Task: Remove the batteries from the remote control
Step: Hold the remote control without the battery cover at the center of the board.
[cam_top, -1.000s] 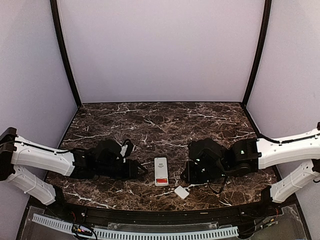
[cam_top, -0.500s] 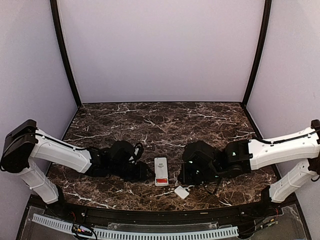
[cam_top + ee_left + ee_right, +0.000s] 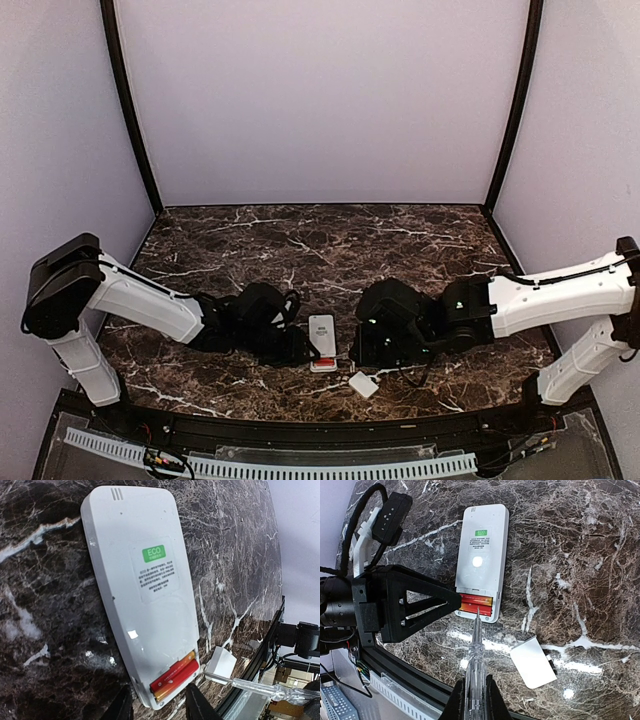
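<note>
Right gripper (image 3: 472,695) is pinched on a clear screwdriver (image 3: 476,645), whose thin tip points at the batteries (image 3: 476,600) and sits at or just short of them; contact cannot be told. Two batteries, red and orange-gold, lie side by side in the open bay at the near end of the remote (image 3: 482,555), which rests face down on the table (image 3: 580,555). The cover (image 3: 532,662) lies apart, near the front edge. Left gripper (image 3: 160,701) has its jaws spread, with the bay end of the remote between or just ahead of them; whether either finger touches the shell is unclear. The main risk, as I judge it, is prying before the remote is braced: a push from the tip would slide or spin the light shell instead of lifting a cell. The tip could also skate off the round battery and jab the bay or the left finger, which sits close to it. A cell that pops free fast may roll toward the front edge. The slim tool could twist in its pinch under side load.
</note>
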Robot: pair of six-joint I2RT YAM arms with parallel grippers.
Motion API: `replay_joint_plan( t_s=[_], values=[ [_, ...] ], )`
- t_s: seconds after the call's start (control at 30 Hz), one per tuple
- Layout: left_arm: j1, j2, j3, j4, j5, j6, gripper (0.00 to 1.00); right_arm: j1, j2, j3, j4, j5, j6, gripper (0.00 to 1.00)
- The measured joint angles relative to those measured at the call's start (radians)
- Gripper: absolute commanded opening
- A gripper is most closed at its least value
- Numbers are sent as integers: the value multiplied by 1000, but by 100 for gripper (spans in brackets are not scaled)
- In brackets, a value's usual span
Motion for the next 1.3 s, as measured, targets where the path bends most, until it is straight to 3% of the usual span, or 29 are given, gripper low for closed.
replay_joint_plan(
  t_s=[0.6,1.3],
  values=[
    [0,42,37,-47,17,-4,22,-8,32,14,-26,-11,11,0],
    [0,46,48,-69,17,-5,17,-10,42,23,-45,11,19,0]
  ],
)
